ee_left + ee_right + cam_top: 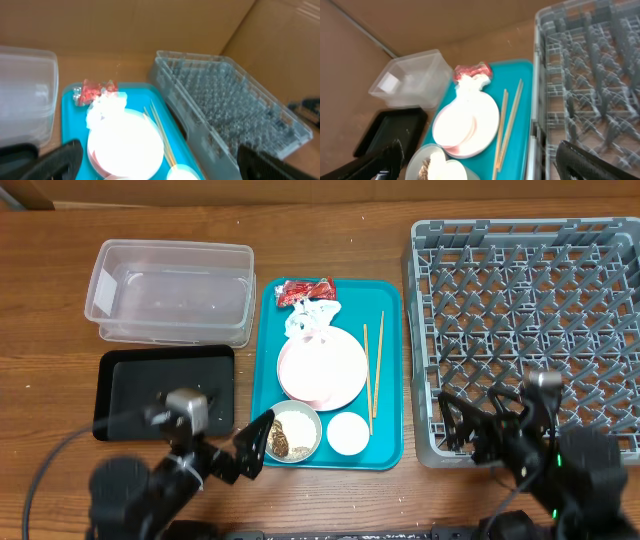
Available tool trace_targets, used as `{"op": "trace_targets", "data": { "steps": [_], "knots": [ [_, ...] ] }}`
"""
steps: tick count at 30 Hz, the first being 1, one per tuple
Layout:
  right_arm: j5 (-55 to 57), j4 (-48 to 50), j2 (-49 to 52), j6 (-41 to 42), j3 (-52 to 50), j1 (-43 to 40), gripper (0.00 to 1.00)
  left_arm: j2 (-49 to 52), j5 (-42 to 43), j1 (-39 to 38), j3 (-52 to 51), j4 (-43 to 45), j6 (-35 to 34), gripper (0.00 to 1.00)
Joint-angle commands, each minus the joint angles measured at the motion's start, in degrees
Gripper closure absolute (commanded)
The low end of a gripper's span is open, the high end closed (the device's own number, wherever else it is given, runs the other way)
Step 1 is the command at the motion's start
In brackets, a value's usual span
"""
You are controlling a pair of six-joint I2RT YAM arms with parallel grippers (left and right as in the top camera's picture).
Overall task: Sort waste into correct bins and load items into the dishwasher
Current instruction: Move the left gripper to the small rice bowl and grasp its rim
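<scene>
On the teal tray (388, 442) lie a red wrapper (305, 291), a white napkin (308, 316), a pale-pink plate (322, 367), wooden chopsticks (373, 372), a greyish-white bowl (292, 432) with rice and brown scraps, and a small white cup (348, 433). I cannot tell the pink bowl apart from the plate. The clear tub (170, 290) and black tray (165, 390) stand left, and the grey dish rack (530, 330) stands right. My left gripper (250, 450) is open and empty beside the bowl. My right gripper (478, 430) is open and empty over the rack's near-left corner.
The left wrist view shows the plate (125, 145), wrapper (92, 92), chopsticks (160, 132) and rack (225, 105) between its open fingers (160, 167). The right wrist view shows the plate (467, 122), chopsticks (507, 120), tub (412, 77) and open fingers (485, 165).
</scene>
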Motion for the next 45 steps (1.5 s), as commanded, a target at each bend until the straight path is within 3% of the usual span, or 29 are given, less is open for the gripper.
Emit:
{"op": "trace_targets", "data": {
  "steps": [1,6,11,14,17,20,24,31,37,39,43,45],
  "knots": [
    [1.6,-3.6,10.2,-2.9,9.6,0.3,0.00,11.6,0.8,-0.2,11.0,-7.8,5.3,0.00],
    [-1.7,-8.0,21.8,-2.8,20.4,0.3,0.00,25.5,5.2,-0.2,25.1,-18.0,6.1,0.00],
    [-7.7,-9.9,27.1,-2.8,22.5,0.3,0.00,32.5,13.9,-0.3,27.9,-20.0,5.4,0.00],
    [-7.6,-10.7,29.0,-2.6,22.5,0.3,0.00,36.4,4.1,-2.5,27.5,-26.3,2.3,0.02],
    [-7.6,-11.5,30.2,-2.7,22.5,0.3,0.00,40.3,-15.6,-7.9,26.5,-35.0,-2.9,0.15],
    [-7.5,-11.8,30.7,-2.7,22.5,0.3,0.00,42.2,-24.6,-13.7,23.1,-37.3,-7.3,0.16],
    [-7.2,-12.1,30.8,-2.9,22.5,0.3,0.00,42.6,-26.6,-17.0,14.6,-32.0,-9.9,0.15],
    [-7.2,-12.6,30.8,-2.9,22.5,0.3,0.00,44.3,-28.8,-16.0,0.7,-14.5,-9.9,0.17],
    [-7.2,-12.6,30.8,-2.8,22.5,0.3,0.00,50.5,-29.1,-16.0,-0.9,-5.3,-10.1,0.42],
    [-7.3,-12.7,30.8,-2.8,22.5,0.3,0.00,53.2,-29.7,-16.0,-0.9,-3.6,-10.1,0.54],
    [-7.2,-13.0,30.8,-2.8,22.5,0.3,0.00,58.9,-29.8,-16.0,-0.9,-1.7,-10.1,0.63],
    [-7.2,-13.1,30.8,-2.8,22.5,0.3,0.00,61.2,-29.8,-16.1,-0.9,-1.7,-10.1,0.74]
  ]
}}
